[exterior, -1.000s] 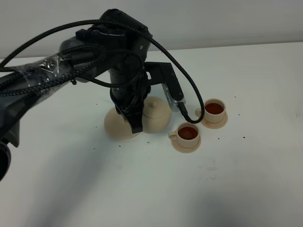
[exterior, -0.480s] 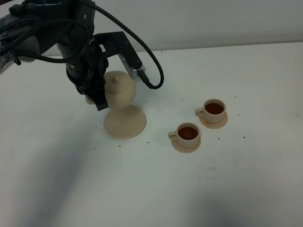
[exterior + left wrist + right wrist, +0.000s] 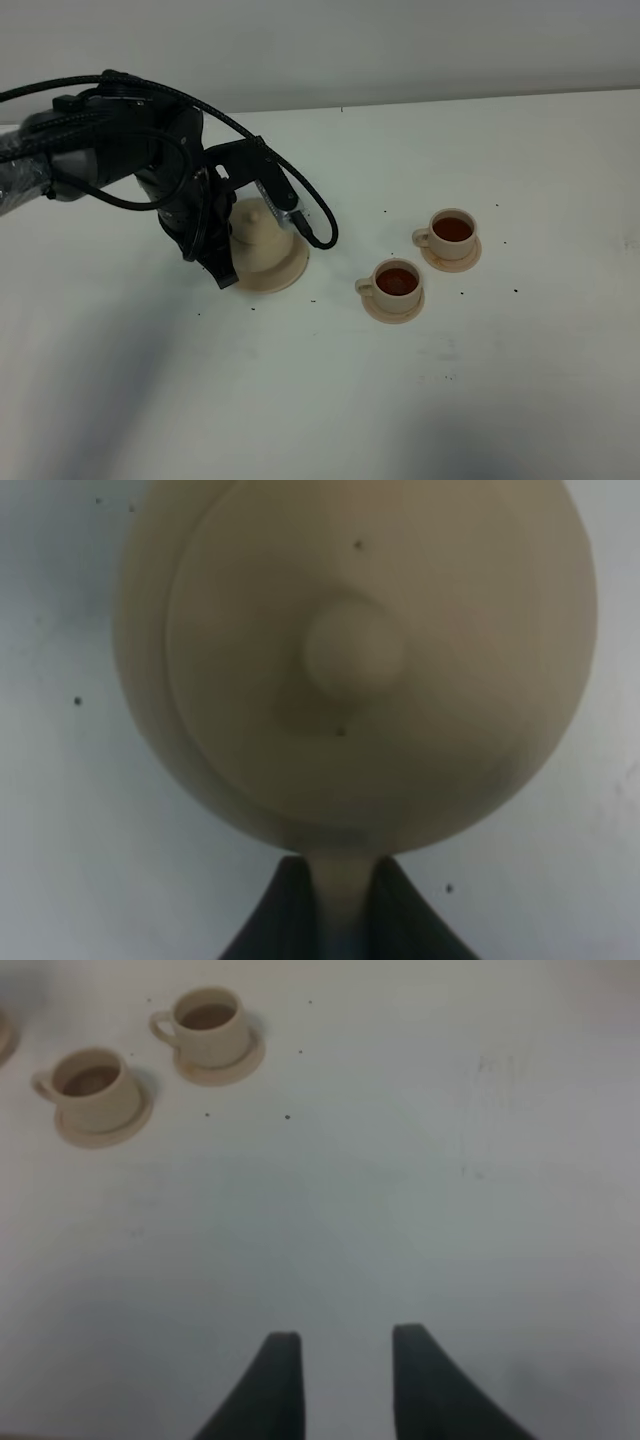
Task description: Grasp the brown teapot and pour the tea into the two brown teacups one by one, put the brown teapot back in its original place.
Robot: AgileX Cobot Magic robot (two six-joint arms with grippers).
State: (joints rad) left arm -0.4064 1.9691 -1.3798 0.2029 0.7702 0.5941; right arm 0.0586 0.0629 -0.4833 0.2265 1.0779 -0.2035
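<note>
1. Your left gripper (image 3: 340, 905) is clamped on the handle of the teapot (image 3: 258, 237); in the left wrist view the 2 dark fingers (image 3: 275, 915) pinch the pale handle between them.
2. The teapot sits over the large saucer (image 3: 285, 272) at about 9 o'clock from the cups. Whether its base is touching the saucer, you cannot tell, since the arm hides that side.
3. In the left wrist view you look straight down on the lid knob (image 3: 352, 650), so the pot is upright.
4. The 2 cups stand on their own small saucers, both holding dark reddish tea: the near cup (image 3: 397, 282) and the far cup (image 3: 452, 232), which lies at about 1 o'clock from the near one.
5. The near cup is well apart from the large saucer, at its 3 o'clock.
6. Your right gripper (image 3: 340, 1380) holds nothing; its jaws stand apart over the bare white table (image 3: 400, 1190), with both cups far off in its view.
</note>
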